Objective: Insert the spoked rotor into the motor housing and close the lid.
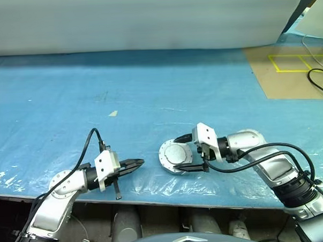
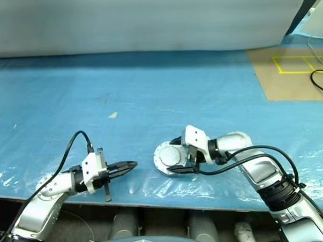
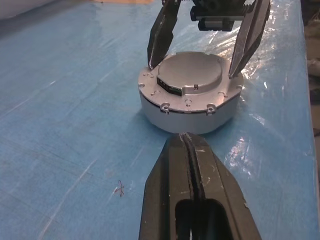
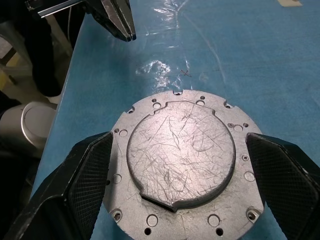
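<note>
We see the motor housing as one closed round metal can, standing on the blue counter close to its near edge, about midway along it. The lid sits flat on top: a scratched silver plate with a raised round centre and a ring of small screw holes, flush with the body all the way round as far as we can tell. The spoked rotor is nowhere on the counter, so we judge it is already inside, though nothing lets us look under the lid. By that reading the inserting and the closing both look done; what may be left is only a check that the lid is seated, and pulling the arms away.

The right claw reaches in from the counter's right side, pointing toward its left end and tilted a little downward. Its two black fingers are spread wide and straddle the housing, one on the far side and one on the near side of the rim. From the left wrist view the tips stand at the lid's edge, but we cannot tell whether they touch it or just clear it. It grips nothing.

The left claw lies low over the counter near the same front edge, pointing almost level at the housing, with a clear strip of blue cover between them. Its fingers are pressed together, empty, with only a thin seam showing between them.
</note>
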Controlling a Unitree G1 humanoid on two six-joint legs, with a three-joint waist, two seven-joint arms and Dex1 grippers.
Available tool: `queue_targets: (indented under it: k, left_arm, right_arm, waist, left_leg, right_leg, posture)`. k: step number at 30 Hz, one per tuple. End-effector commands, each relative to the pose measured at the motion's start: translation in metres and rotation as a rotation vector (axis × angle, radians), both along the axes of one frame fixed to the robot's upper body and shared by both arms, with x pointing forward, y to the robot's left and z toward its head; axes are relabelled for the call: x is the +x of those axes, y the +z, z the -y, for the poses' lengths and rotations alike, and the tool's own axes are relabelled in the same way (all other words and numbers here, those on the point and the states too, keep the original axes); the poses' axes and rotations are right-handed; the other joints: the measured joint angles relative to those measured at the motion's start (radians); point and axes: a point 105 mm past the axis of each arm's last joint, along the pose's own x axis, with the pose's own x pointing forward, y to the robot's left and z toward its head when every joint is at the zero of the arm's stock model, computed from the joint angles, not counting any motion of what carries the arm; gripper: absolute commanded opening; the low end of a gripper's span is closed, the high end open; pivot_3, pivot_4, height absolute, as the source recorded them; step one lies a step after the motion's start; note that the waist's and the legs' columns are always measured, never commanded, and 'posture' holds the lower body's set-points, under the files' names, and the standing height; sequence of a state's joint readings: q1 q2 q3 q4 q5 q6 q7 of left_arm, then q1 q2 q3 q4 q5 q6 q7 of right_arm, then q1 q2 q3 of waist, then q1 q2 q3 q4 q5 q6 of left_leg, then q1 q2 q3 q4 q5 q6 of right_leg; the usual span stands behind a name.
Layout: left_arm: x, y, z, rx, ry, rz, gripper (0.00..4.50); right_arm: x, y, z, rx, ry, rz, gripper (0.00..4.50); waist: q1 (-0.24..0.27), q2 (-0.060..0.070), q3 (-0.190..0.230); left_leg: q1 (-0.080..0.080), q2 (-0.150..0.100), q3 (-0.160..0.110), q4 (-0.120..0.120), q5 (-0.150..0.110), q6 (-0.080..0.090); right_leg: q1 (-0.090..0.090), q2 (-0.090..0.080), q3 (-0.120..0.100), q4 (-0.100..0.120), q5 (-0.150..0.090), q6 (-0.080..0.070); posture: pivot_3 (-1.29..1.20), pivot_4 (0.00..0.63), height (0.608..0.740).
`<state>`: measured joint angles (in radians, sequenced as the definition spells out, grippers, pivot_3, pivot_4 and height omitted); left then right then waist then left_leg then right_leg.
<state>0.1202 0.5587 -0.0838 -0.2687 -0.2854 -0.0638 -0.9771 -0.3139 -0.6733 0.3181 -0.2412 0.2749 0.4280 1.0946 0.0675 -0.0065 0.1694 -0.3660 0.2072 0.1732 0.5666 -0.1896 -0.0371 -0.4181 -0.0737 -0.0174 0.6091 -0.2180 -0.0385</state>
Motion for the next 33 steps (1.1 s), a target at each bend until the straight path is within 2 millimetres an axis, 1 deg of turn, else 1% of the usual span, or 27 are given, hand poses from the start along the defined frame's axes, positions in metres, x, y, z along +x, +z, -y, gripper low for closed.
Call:
queue_targets:
  k: [1, 3, 13, 14, 18, 23, 26, 29, 31, 33]
  left_arm:
    - [0.003, 0.012, 0.004, -0.021, 0.012, 0.072, 0.0]
    - [0.003, 0.014, 0.006, -0.029, 0.014, 0.074, 0.0]
    - [-0.002, 0.013, 0.007, -0.031, 0.036, 0.073, 0.0]
    - [-0.002, 0.013, 0.008, -0.039, 0.035, 0.072, 0.0]
    - [0.0, 0.014, 0.014, -0.055, 0.027, 0.073, 0.0]
    - [0.006, 0.013, 0.02, -0.053, 0.011, 0.089, 0.0]
    - [0.008, 0.015, 0.021, -0.058, 0.003, 0.091, 0.0]
    - [0.01, 0.026, 0.024, -0.129, -0.005, 0.066, 0.0]
    - [0.01, 0.032, 0.027, -0.165, -0.027, 0.05, 0.0]
    - [0.01, 0.032, 0.033, -0.146, -0.086, 0.053, 0.0]
  right_arm:
    - [0.003, 0.001, -0.001, -0.004, 0.012, 0.018, 4.09]
    - [0.002, -0.004, 0.001, -0.017, 0.018, 0.015, 3.56]
    - [-0.005, -0.014, 0.006, -0.058, 0.033, 0.007, 0.25]
    - [-0.004, -0.014, 0.006, -0.061, 0.03, 0.01, 0.02]
    - [-0.001, -0.015, 0.008, -0.068, 0.013, 0.01, 0.02]
    - [0.003, -0.015, 0.01, -0.062, -0.012, 0.006, 0.02]
    - [0.009, -0.002, 0.008, 0.001, -0.053, -0.008, 0.02]
    - [0.011, 0.013, 0.007, 0.044, -0.054, -0.001, 0.02]
    - [0.007, 0.015, 0.009, 0.029, -0.031, 0.003, 0.02]
    - [0.002, 0.013, 0.011, 0.006, -0.013, 0.0, 0.02]
  waist:
    - [0.0, 0.0, 0.0]
    - [0.0, 0.0, 0.0]
    - [0.0, 0.0, -0.002]
    - [0.0, 0.0, -0.002]
    - [0.0, 0.0, -0.002]
    - [0.001, 0.0, -0.002]
    - [0.0, 0.0, -0.002]
    - [0.001, 0.0, -0.002]
    - [0.002, 0.0, -0.002]
    - [0.002, 0.0, -0.002]
  left_leg:
    - [0.0, 0.0, 0.0, 0.0, 0.0, 0.0]
    - [0.0, 0.0, 0.0, 0.001, 0.0, 0.0]
    - [0.0, 0.0, 0.0, 0.001, 0.0, 0.0]
    - [0.0, 0.0, 0.0, 0.001, 0.0, 0.0]
    - [0.003, 0.0, 0.0, 0.001, 0.0, 0.0]
    - [0.014, 0.0, 0.0, 0.001, 0.0, 0.0]
    - [0.016, 0.0, 0.0, 0.0, 0.0, 0.0]
    - [0.015, 0.0, 0.0, 0.0, 0.0, 0.0]
    - [0.015, 0.0, 0.0, 0.0, 0.0, 0.0]
    - [0.014, 0.0, 0.0, 0.0, 0.0, 0.0]
  right_leg:
    - [0.0, 0.0, 0.0, 0.0, 0.0, 0.0]
    - [0.0, 0.0, 0.0, 0.001, 0.0, 0.0]
    - [0.0, 0.0, 0.0, 0.001, 0.0, 0.0]
    - [0.0, 0.0, 0.0, 0.001, 0.0, 0.0]
    - [0.003, 0.0, 0.0, 0.001, 0.0, 0.0]
    - [0.014, 0.0, 0.0, 0.0, 0.0, 0.0]
    - [0.015, 0.0, 0.001, 0.0, -0.001, 0.001]
    - [0.015, 0.0, 0.001, 0.0, 0.0, 0.0]
    - [0.014, 0.0, 0.001, 0.0, 0.0, 0.0]
    - [0.014, 0.0, 0.001, 0.0, 0.0, 0.0]
  posture:
    - [0.0, 0.15, 0.74]
    - [0.0, 0.15, 0.74]
    - [0.0, 0.15, 0.74]
    - [0.0, 0.15, 0.74]
    - [0.0, 0.15, 0.74]
    - [0.0, 0.15, 0.74]
    - [0.0, 0.15, 0.74]
    - [0.0, 0.15, 0.74]
    - [0.0, 0.15, 0.74]
    - [0.0, 0.15, 0.74]
